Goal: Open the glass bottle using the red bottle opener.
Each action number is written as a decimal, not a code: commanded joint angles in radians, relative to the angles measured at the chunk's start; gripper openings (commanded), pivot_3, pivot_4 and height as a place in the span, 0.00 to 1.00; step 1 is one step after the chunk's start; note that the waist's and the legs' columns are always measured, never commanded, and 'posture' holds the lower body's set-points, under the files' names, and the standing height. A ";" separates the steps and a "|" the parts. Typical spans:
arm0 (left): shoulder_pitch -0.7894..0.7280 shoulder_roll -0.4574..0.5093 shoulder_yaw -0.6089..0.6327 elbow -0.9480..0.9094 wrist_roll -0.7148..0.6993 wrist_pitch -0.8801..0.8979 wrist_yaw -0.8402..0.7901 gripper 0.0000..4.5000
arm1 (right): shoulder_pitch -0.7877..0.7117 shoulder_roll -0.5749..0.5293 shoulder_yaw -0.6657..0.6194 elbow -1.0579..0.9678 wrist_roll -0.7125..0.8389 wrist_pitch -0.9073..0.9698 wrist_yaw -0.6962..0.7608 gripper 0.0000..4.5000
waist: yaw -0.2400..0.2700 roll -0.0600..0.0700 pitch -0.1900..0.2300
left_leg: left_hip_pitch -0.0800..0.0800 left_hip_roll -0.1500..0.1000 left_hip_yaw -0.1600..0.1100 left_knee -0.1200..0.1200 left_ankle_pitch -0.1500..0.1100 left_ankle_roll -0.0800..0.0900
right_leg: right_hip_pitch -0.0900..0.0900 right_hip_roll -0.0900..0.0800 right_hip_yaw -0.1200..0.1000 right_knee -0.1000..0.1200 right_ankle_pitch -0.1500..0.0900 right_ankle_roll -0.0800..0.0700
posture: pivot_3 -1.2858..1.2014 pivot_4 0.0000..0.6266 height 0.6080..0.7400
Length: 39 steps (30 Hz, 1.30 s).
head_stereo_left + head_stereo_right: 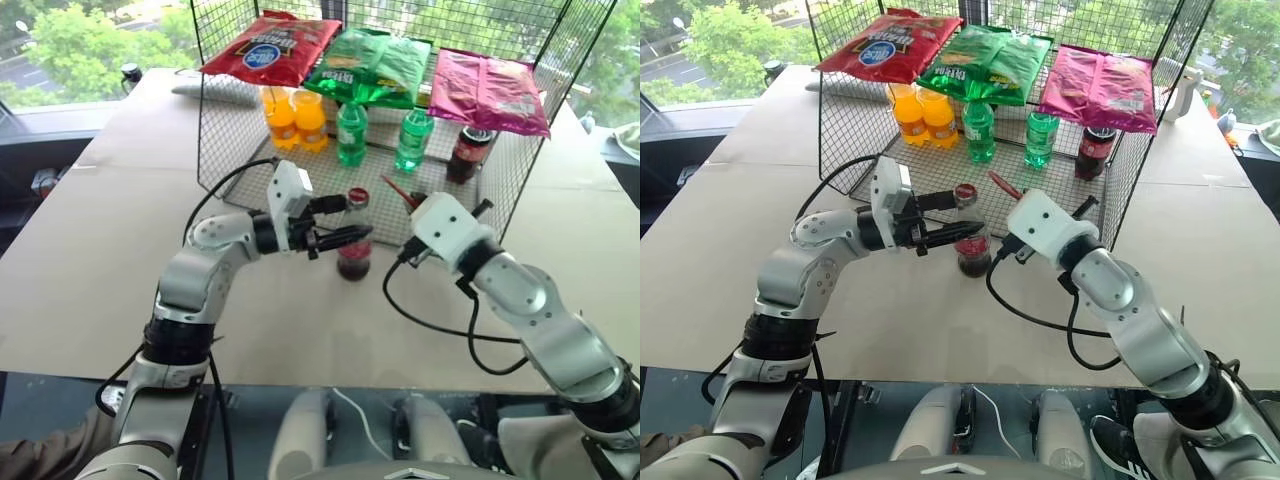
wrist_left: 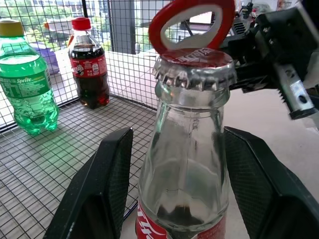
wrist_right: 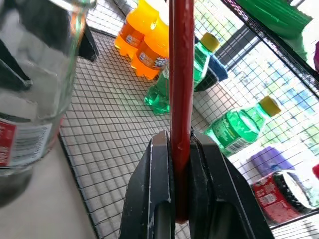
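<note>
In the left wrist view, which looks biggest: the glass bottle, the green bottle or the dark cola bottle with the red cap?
1. The glass bottle, by far, but it is right at the camera.
2. The green bottle.
3. The dark cola bottle, slightly smaller, standing further back.

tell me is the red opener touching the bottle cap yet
Not yet. In the left wrist view the red bottle opener has its ring right above the glass bottle, overlapping its cap's rim, but both eye views show a gap.
</note>
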<state>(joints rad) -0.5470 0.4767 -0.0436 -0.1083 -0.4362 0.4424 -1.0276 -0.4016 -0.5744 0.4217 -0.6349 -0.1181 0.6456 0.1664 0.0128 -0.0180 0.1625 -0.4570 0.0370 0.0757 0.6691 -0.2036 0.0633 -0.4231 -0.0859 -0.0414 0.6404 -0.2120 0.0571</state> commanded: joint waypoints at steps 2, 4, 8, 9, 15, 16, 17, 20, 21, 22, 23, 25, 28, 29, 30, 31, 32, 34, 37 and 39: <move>-0.023 0.002 0.002 -0.032 -0.016 -0.011 0.002 0.63 | -0.007 -0.006 0.023 0.027 -0.126 -0.169 0.010 0.00 | 0.000 0.000 0.000 | 0.000 0.000 0.000 0.000 0.000 0.000 | 0.000 0.000 0.000 0.000 0.000 0.000 | 0.52 0.24 1.00; -0.023 0.003 0.002 -0.032 -0.016 -0.008 0.002 0.63 | 0.008 -0.001 0.027 0.040 -0.157 -0.218 0.024 0.00 | -0.001 0.000 0.000 | 0.000 0.000 0.000 0.000 0.000 0.000 | 0.000 0.001 0.000 0.000 0.000 0.000 | 0.52 0.24 1.00; -0.024 0.004 0.003 -0.034 -0.016 -0.005 0.006 0.63 | 0.025 0.017 0.048 0.076 -0.235 -0.308 0.038 0.00 | -0.001 0.000 0.000 | 0.000 0.000 0.000 0.000 0.000 0.000 | 0.000 0.001 0.000 0.000 0.000 0.000 | 0.52 0.24 1.00; -0.024 0.004 0.003 -0.035 -0.016 -0.005 0.006 0.63 | 0.027 0.028 0.055 0.090 -0.255 -0.324 0.037 0.00 | -0.001 0.000 0.000 | 0.000 0.000 0.000 0.000 0.000 0.000 | 0.000 0.001 0.000 0.000 0.000 0.000 | 0.52 0.24 1.00; -0.024 0.012 0.004 -0.039 -0.016 -0.001 0.004 0.63 | 0.029 0.082 0.070 0.148 -0.362 -0.378 0.050 0.00 | -0.001 0.000 0.000 | 0.001 0.000 0.000 0.000 0.000 -0.001 | 0.000 0.001 0.000 0.000 0.000 0.000 | 0.52 0.24 1.00; -0.025 0.013 0.003 -0.038 -0.015 0.000 0.004 0.63 | 0.029 0.088 0.070 0.152 -0.378 -0.383 0.055 0.00 | -0.001 0.000 0.000 | 0.001 0.000 0.000 0.000 0.000 -0.001 | 0.000 0.001 0.000 0.000 0.000 0.000 | 0.52 0.24 1.00; -0.026 0.014 0.003 -0.036 -0.014 -0.001 0.004 0.63 | 0.027 0.094 0.069 0.157 -0.391 -0.387 0.059 0.00 | -0.002 0.000 0.000 | 0.001 0.000 0.000 0.000 0.000 -0.001 | 0.000 0.001 0.000 0.000 0.000 0.000 | 0.52 0.24 1.00; -0.029 0.016 0.000 -0.035 -0.013 -0.001 0.003 0.63 | 0.021 0.114 0.071 0.168 -0.444 -0.390 0.076 0.00 | -0.002 0.000 0.000 | 0.002 0.000 0.000 0.000 0.000 -0.001 | 0.000 0.001 0.000 0.001 0.000 0.000 | 0.52 0.24 1.00; -0.030 0.016 -0.001 -0.035 -0.013 -0.001 0.003 0.63 | 0.021 0.120 0.070 0.171 -0.457 -0.391 0.083 0.00 | -0.002 0.000 0.000 | 0.002 0.000 0.000 0.000 0.000 -0.001 | 0.001 0.001 0.000 0.001 0.000 0.000 | 0.52 0.24 1.00; -0.031 0.016 -0.002 -0.033 -0.012 -0.002 0.002 0.63 | 0.020 0.128 0.071 0.176 -0.467 -0.396 0.087 0.00 | -0.002 0.000 0.000 | 0.002 0.001 0.001 0.000 0.000 -0.001 | 0.001 0.001 0.000 0.001 0.000 0.000 | 0.52 0.24 1.00; -0.033 0.016 -0.002 -0.030 -0.011 -0.003 0.001 0.63 | 0.020 0.137 0.072 0.180 -0.478 -0.400 0.091 0.00 | -0.003 0.000 0.000 | 0.003 0.000 0.001 0.000 0.000 -0.001 | 0.002 0.001 0.000 0.001 0.000 0.000 | 0.52 0.24 1.00; -0.036 0.016 -0.003 -0.025 -0.009 -0.005 -0.001 0.63 | 0.023 0.156 0.070 0.188 -0.493 -0.403 0.096 0.00 | -0.003 0.000 0.000 | 0.005 0.001 0.000 -0.001 0.000 -0.001 | 0.004 0.001 0.000 0.000 0.000 0.000 | 0.52 0.24 1.00; -0.047 0.013 -0.007 -0.016 -0.006 -0.005 0.000 0.63 | 0.031 0.191 0.051 0.192 -0.495 -0.398 0.099 0.00 | -0.004 0.000 0.000 | 0.005 0.001 0.000 -0.001 0.000 -0.001 | 0.004 0.001 0.000 0.001 0.000 0.000 | 0.52 0.24 1.00; -0.052 0.011 -0.009 -0.012 -0.005 -0.004 0.002 0.63 | 0.036 0.206 0.042 0.192 -0.487 -0.392 0.102 0.00 | -0.004 0.000 0.000 | 0.005 0.001 0.000 -0.001 0.000 -0.001 | 0.004 0.001 0.000 0.001 0.000 0.000 | 0.52 0.24 1.00; -0.057 0.009 -0.010 -0.009 -0.004 -0.003 0.003 0.63 | 0.045 0.227 0.029 0.192 -0.474 -0.381 0.099 0.00 | -0.004 0.000 0.000 | 0.005 0.001 0.000 -0.001 0.000 -0.001 | 0.004 0.001 0.000 0.001 0.000 0.000 | 0.52 0.24 1.00; -0.061 0.007 -0.012 -0.006 -0.003 -0.002 0.005 0.63 | 0.052 0.241 0.019 0.193 -0.463 -0.378 0.097 0.00 | -0.003 0.000 0.000 | 0.005 0.001 0.001 -0.001 0.000 -0.001 | 0.004 0.001 0.000 0.000 0.000 0.000 | 0.52 0.24 1.00; -0.064 0.006 -0.013 -0.004 -0.002 -0.002 0.006 0.63 | 0.059 0.254 0.009 0.194 -0.454 -0.375 0.095 0.00 | -0.003 0.000 0.000 | 0.005 0.001 0.000 -0.001 0.000 -0.001 | 0.004 0.001 0.000 0.000 0.000 0.000 | 0.52 0.24 1.00; -0.069 0.006 -0.015 0.002 0.000 -0.003 0.006 0.63 | 0.069 0.272 -0.006 0.202 -0.452 -0.379 0.088 0.00 | -0.003 0.000 0.000 | 0.005 0.001 0.001 -0.001 0.000 -0.001 | 0.004 0.000 0.000 0.000 0.000 0.000 | 0.52 0.24 1.00; -0.077 0.009 -0.016 0.010 0.001 -0.004 0.003 0.63 | 0.083 0.284 -0.031 0.215 -0.454 -0.388 0.078 0.00 | -0.004 0.000 0.000 | 0.007 0.001 0.000 -0.001 0.000 -0.001 | 0.006 0.001 0.000 0.000 0.000 0.000 | 0.52 0.24 1.00; -0.082 0.010 -0.017 0.014 0.002 -0.005 0.002 0.63 | 0.085 0.280 -0.044 0.220 -0.464 -0.397 0.076 0.00 | -0.005 0.000 0.000 | 0.007 0.001 0.000 -0.001 0.000 -0.001 | 0.006 0.001 0.000 0.000 0.000 0.000 | 0.52 0.24 1.00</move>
<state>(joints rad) -0.6058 0.4834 -0.0605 -0.0866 -0.4332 0.4474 -1.0254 -0.3258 -0.2903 0.3971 -0.4142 -0.5759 0.2572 0.2441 0.0074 -0.0177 0.1624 -0.4501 0.0378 0.0759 0.6684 -0.2033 0.0623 -0.4173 -0.0854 -0.0414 0.6409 -0.2124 0.0570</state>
